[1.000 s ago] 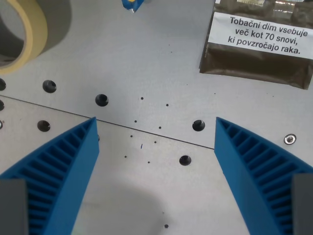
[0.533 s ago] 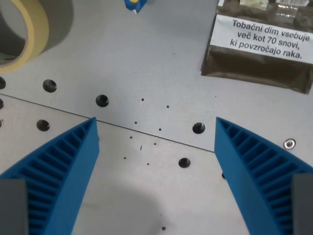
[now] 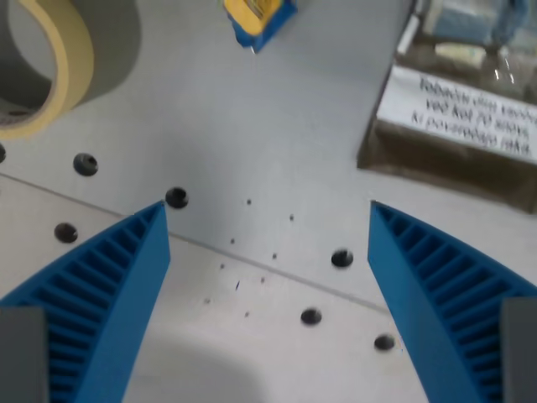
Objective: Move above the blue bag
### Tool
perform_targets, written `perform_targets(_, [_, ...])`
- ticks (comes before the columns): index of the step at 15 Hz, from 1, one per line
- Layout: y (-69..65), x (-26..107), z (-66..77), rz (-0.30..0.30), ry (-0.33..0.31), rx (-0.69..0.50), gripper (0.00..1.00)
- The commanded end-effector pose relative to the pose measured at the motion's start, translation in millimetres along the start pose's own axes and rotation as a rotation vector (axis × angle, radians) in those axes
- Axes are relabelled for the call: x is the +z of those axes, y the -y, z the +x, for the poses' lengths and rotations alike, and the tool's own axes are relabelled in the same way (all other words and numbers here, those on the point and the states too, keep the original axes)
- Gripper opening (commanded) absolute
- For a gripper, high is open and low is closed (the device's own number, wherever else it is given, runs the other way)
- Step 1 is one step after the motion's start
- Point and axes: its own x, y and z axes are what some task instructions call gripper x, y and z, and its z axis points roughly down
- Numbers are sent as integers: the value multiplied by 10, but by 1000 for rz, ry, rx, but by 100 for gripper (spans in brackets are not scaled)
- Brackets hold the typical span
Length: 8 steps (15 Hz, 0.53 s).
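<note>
Now spread wide: blue ribbed hand [image 3: 267, 220], nothing between its fingers [image 3: 101, 285], hanging over the grey perforated metal bench [image 3: 252, 126]. Below the gap, a seam line and a scatter of dark round holes. Beyond, at the top edge near the middle, the small blue bag with a yellow panel [image 3: 256, 17], more of it in frame than half a second ago, when only a blue tip showed. Whole scene slid downward in the wrist view since then, so a camera move, not the things shifting. At the wrist view's upper left, a roll of cream masking tape [image 3: 50, 63], cut by the edge. At the upper right, a brown tobacco pouch with a white warning label [image 3: 461, 126], blurred now, its print hard to read.
</note>
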Motion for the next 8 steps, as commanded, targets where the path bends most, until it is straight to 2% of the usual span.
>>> perform_targets(1, [23, 52, 138, 29, -8, -219, 100])
perform_targets(8, [136, 316, 424, 58, -4, -397, 100])
